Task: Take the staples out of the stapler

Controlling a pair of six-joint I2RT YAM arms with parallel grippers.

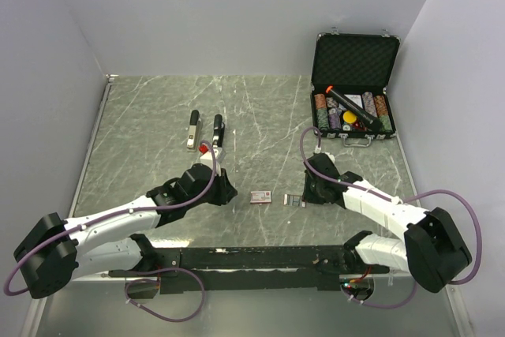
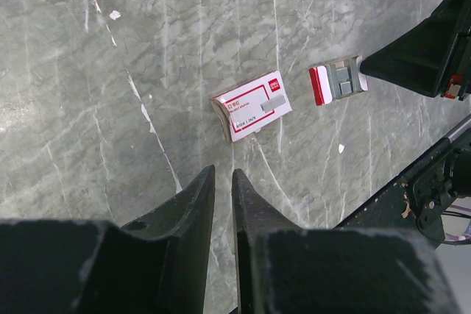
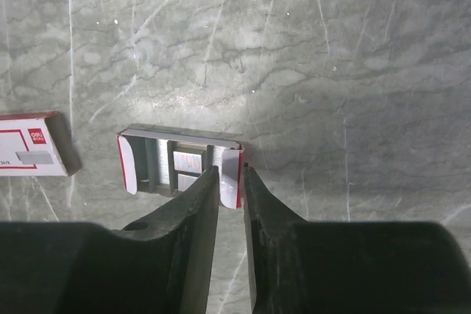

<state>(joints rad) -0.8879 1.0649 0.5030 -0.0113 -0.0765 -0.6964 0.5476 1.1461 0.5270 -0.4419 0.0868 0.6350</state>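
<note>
From above, I see two staplers (image 1: 217, 130) lying side by side on the table beyond the left gripper (image 1: 230, 193). The staples (image 1: 293, 199) sit well apart from them, by the right gripper (image 1: 306, 189). The black case (image 1: 355, 61) stands open at the far right, holding chips (image 1: 322, 105) and a black tube (image 1: 346, 102).

On my left wrist view, the fingers (image 2: 195, 196) are narrowly apart and empty. Ahead of them lies the red-and-white box (image 2: 252, 106).

On the right wrist view, a small tray (image 3: 126, 163) holds the grey strips. My narrow fingers (image 3: 199, 196) straddle its end flap. I cannot tell whether they pinch it.
</note>
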